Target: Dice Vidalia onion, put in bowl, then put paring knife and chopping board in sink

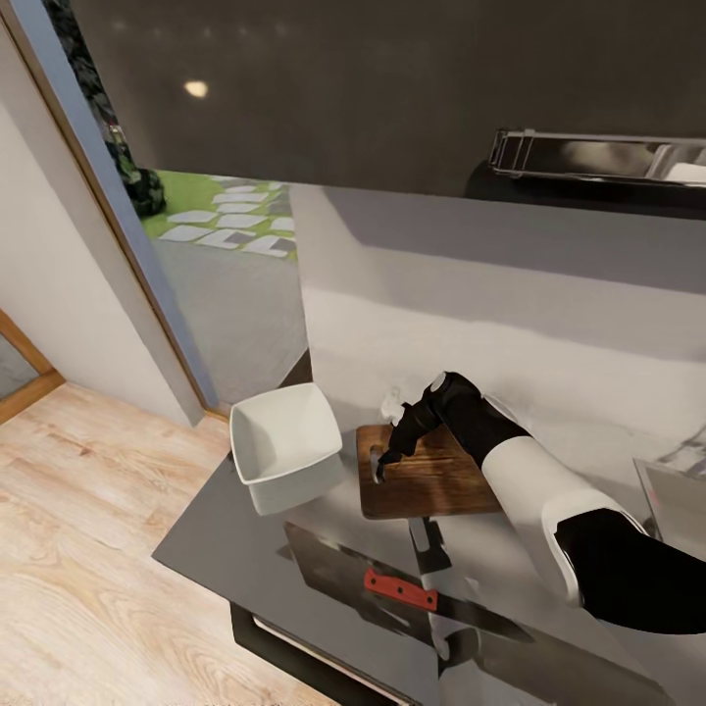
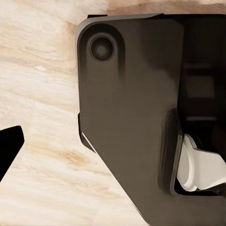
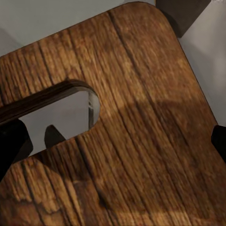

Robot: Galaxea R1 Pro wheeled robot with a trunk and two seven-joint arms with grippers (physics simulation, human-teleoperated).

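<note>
Right gripper [image 1: 384, 467] at chopping board [image 1: 436, 480] handle slot (finger state unclear): seat fingers through slot before lifting off the desk [image 1: 245, 559].

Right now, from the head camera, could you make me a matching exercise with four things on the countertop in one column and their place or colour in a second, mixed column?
Things:
1. bowl
2. chopping board
3. paring knife
4. right gripper

Descriptions:
A. has a red handle and lies nearest the countertop's front edge
B. black, at the handle slot of the brown wood
C. white, standing left of the board
D. dark brown, lying between the bowl and the white forearm

Pairs: 1-C, 2-D, 3-A, 4-B
</note>
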